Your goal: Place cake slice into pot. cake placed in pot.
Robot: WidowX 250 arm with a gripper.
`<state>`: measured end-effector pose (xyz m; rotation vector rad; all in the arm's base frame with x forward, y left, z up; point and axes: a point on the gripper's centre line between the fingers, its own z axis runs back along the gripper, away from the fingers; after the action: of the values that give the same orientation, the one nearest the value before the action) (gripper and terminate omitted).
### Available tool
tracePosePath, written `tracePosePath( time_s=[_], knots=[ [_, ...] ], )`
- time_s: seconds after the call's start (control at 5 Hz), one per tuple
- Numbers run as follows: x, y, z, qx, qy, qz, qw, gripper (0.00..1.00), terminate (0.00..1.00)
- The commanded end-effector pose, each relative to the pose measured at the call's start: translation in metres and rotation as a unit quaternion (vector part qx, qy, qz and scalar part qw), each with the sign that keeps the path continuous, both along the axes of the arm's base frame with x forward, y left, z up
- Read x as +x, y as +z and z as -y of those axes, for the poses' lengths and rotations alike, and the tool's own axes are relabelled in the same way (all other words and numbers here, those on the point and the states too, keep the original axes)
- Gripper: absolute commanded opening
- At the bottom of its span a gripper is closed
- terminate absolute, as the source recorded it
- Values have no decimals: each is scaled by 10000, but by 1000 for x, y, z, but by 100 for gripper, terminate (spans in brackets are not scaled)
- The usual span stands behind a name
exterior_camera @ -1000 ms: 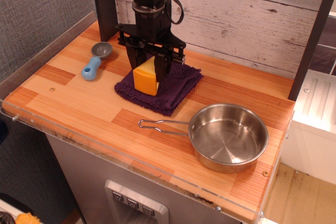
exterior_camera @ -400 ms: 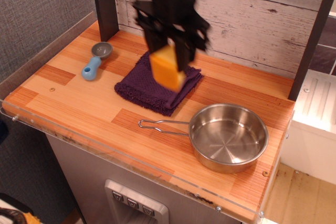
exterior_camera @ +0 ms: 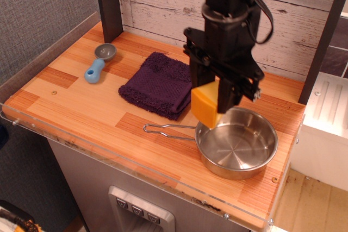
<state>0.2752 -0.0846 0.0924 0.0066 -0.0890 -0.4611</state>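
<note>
While clamped between the two black fingers of the gripper [exterior_camera: 213, 100], hangs in the air above the pot's near-left rim: cake slice [exterior_camera: 205, 105], yellow face up, orange sides showing, not touching anything below. Held high, probably to clear the steel wall before lowering. Sits empty near the table's front right corner: pot [exterior_camera: 237, 142], wire handle pointing left along the front edge. Seems to call for a small shift right, toward the bowl's centre, before release; otherwise likely to catch the rim. Little spare board beyond the pot on the right and front edges. Lies flat toward the back middle, well clear: purple cloth [exterior_camera: 161, 83]. Rests near the back left corner, out of the path: blue-handled scoop [exterior_camera: 99, 63].
</note>
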Motion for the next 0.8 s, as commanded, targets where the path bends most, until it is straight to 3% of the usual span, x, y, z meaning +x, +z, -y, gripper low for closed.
tracePosePath(
  time_s=[0.0,0.2,0.6],
  knots=[
    [7,-8,11,152,-233,-1,9996,0,0],
    [13,-10,14,100,-242,11,9997,100,0],
    [12,-2,-1,-61,15,79,9999,100,0]
  ],
)
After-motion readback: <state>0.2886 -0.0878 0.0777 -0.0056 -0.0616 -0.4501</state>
